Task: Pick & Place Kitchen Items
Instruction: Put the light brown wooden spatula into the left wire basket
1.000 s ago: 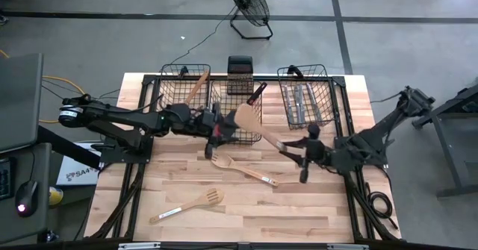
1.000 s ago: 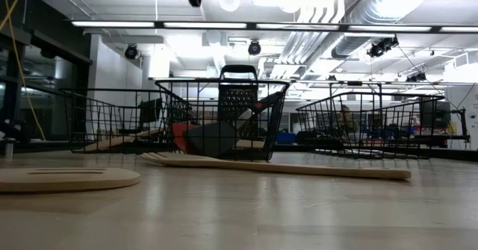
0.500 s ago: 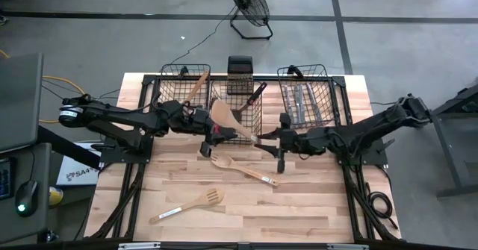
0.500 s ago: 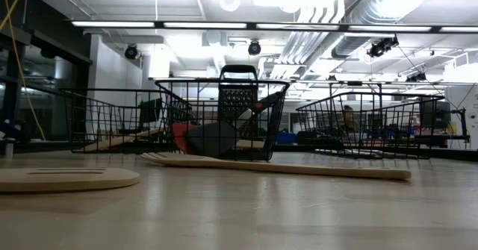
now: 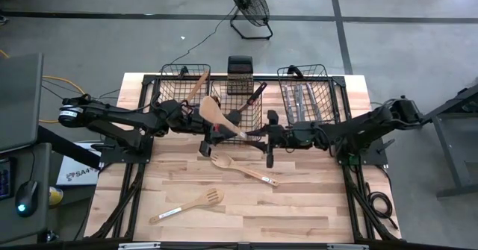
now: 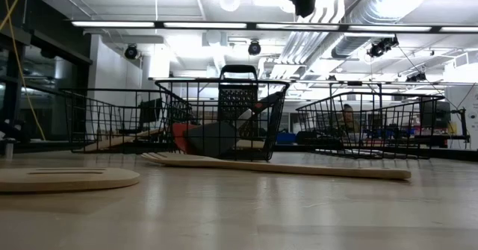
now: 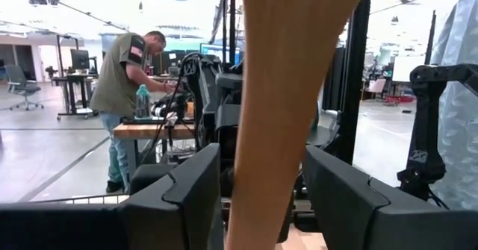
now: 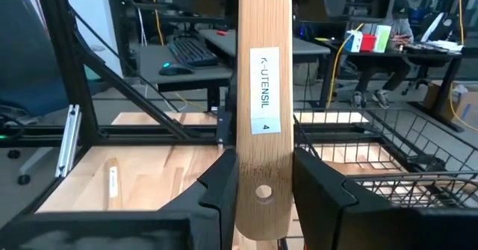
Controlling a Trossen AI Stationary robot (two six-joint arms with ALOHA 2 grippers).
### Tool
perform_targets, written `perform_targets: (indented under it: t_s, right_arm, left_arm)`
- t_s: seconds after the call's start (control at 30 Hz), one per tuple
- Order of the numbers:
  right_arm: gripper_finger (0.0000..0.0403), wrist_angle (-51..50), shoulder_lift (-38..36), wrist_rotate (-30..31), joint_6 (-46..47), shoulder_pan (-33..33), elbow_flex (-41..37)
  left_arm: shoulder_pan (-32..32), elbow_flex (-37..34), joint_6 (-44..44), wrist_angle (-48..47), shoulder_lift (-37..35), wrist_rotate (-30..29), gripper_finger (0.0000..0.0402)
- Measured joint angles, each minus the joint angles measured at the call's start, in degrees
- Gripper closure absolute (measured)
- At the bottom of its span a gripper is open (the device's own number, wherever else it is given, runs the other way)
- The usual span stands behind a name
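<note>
The right pincer (image 5: 258,136) is clenching a pale wooden spatula (image 5: 216,116) at frame centre, its handle sitting between the left pincer (image 5: 215,130)'s released fingers. Baskets (image 5: 302,104) are already holding several utensils, while a wooden fork (image 5: 240,168) and slotted spoon (image 5: 190,204) are waiting on the desk (image 5: 299,205) below.

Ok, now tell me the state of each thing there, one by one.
Spatula: held off the table.
Right fingers: shut on the spatula's handle.
Left fingers: open, one on either side of the spatula's handle.
Fork: lying flat on the table.
Slotted spatula: lying flat on the table.
Cutlery: lying in the right basket.
</note>
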Motion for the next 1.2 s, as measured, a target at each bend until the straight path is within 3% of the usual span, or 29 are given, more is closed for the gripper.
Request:
perform_targets:
  t_s: [0.2,0.4,0.77,1.0,1.2]
  right_arm:
    - [0.0308,0.6,0.3,0.2,0.0,0.1,0.0]
    - [0.0308,0.6,0.3,0.5,0.5,0.1,0.0]
    - [0.0305,-0.7,0.3,0.4,0.7,0.2,0.0]
    - [0.0145,-7.2,-2.4,3.2,4.7,0.2,0.0]
    - [0.0101,-19.0,-8.7,7.5,6.4,0.2,0.0]
  left_arm:
    - [0.0,0.0,0.1,-0.2,0.0,-1.5,0.0232]
    - [0.0,0.0,0.7,-0.2,0.0,-1.7,0.0313]
    - [0.0,0.0,1.9,-1.5,0.0,-1.8,0.0311]
    - [0.0,0.0,2.5,-3.0,0.0,-5.7,0.0311]
    - [0.0,0.1,4.0,-8.1,-2.0,-15.1,0.0311]
